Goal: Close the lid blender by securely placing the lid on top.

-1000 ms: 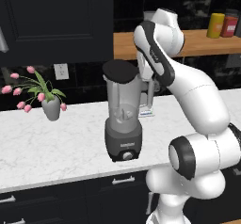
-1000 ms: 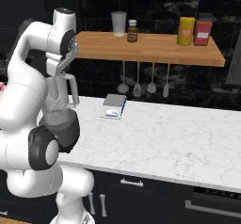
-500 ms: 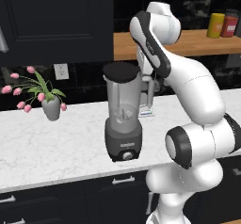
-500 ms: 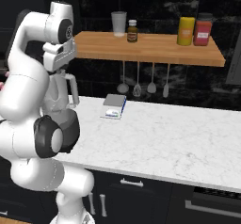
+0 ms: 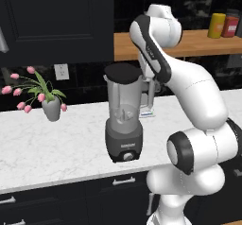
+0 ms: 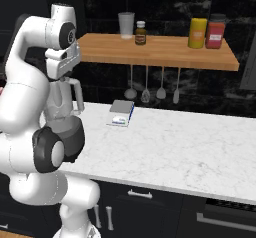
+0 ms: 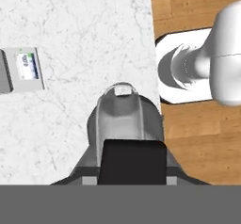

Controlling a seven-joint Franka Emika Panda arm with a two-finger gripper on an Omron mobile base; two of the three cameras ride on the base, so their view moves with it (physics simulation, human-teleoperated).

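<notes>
One blender (image 5: 124,125) stands on the white marble table (image 5: 56,143), near its front edge, dark grey base below and translucent jar above. One black lid (image 5: 123,71) sits on the jar's rim, covering the mouth. The white arm rises at the blender's 3 o'clock in the left base view and arches over behind the jar; its upper links hide the space just behind it.

In the hand view the camera looks straight down on the blender (image 7: 124,124), with the black lid (image 7: 132,162) at 6 o'clock just above the grey band. The end effector's fingers stand apart there, one on each side of the black lid, and nothing can be seen held in it.

Around the blender: one small grey vase with pink tulips (image 5: 51,107) at its 9 o'clock, well apart, and one small flat box (image 6: 121,113) lying on the table behind it. On the wooden shelf (image 6: 160,52) stand one pale cup (image 6: 126,23), one brown bottle (image 6: 141,32), one yellow canister (image 6: 198,32) and one red canister (image 6: 215,31). Four utensils (image 6: 153,87) hang below the shelf.
</notes>
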